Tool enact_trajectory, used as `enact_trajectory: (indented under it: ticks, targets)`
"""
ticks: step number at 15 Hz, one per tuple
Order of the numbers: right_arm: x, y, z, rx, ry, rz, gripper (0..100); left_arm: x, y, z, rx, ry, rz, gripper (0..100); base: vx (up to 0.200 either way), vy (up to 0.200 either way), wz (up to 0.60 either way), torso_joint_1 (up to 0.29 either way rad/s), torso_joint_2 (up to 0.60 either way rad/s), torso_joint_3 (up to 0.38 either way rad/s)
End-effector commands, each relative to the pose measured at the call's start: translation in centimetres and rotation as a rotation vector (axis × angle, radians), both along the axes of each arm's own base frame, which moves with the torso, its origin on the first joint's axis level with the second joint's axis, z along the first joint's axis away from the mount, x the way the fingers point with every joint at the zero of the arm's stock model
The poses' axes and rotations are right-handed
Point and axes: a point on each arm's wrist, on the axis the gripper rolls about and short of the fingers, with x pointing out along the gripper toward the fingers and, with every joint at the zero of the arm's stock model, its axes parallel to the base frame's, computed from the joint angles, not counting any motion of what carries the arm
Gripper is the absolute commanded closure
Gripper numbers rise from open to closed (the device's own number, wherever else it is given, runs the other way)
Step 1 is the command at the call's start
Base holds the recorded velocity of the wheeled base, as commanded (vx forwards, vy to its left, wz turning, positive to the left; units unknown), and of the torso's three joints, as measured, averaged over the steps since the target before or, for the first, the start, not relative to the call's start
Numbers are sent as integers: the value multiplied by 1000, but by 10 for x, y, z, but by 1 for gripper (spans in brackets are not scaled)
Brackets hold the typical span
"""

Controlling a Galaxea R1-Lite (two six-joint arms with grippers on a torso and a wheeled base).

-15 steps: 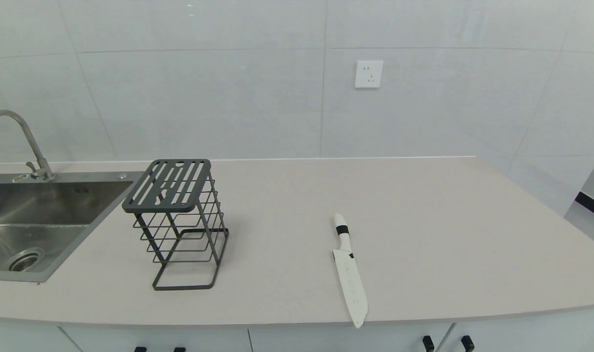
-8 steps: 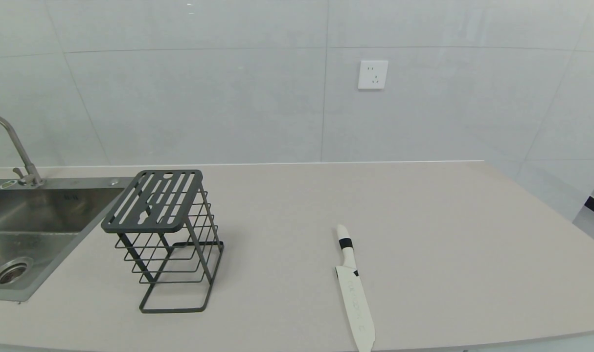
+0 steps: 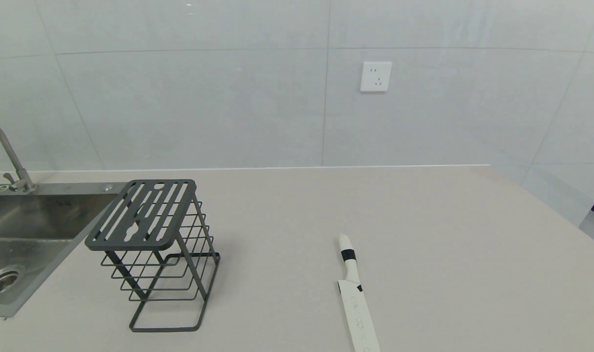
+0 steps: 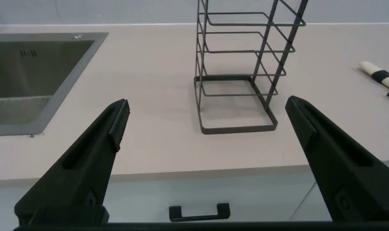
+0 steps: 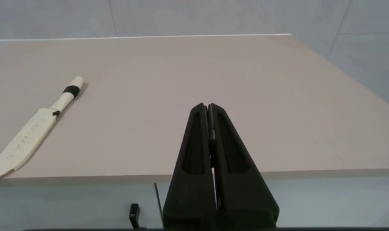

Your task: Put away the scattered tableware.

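Looks matt and smooth, like pale stone, across the table [image 3: 424, 234]. Shows thin black-coated metal wire in the rack [image 3: 152, 244], with a matt slotted plate on top. Looks cream and matt along the knife [image 3: 352, 296]. Gleams dully as brushed steel in the sink [image 3: 42, 210]. Appears matt black, plastic-like, on left pincer [image 4: 207, 106] and right pincer [image 5: 207, 109].

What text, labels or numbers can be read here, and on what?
Knife blade: faint grey print, too blurred to read.
Sink back wall: small dark marking, too small to read.
Nothing else carries text.
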Motion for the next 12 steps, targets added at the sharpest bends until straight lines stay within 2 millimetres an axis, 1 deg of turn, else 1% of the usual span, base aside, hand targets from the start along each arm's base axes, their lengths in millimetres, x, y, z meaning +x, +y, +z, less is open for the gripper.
enact_trajectory:
  ticks: [1, 3, 8, 9, 12]
  targets:
    - [0, 0, 0, 0, 1, 0, 100, 0, 0, 0, -1, 1, 0, 0, 0, 0, 0, 0, 0, 0]
    - [0, 0, 0, 0, 1, 0, 100, 0, 0, 0, -1, 1, 0, 0, 0, 0, 0, 97, -244, -144]
    - [0, 0, 0, 0, 1, 0, 100, 0, 0, 0, -1, 1, 1, 0, 0, 0, 0, 184, -521, -316]
    - [0, 0, 0, 0, 1, 0, 100, 0, 0, 0, -1, 1, 1, 0, 0, 0, 0, 71, -212, -100]
    - [0, 0, 0, 0, 1, 0, 100, 0, 0, 0, -1, 2, 1, 0, 0, 0, 0, 7, -14, -17]
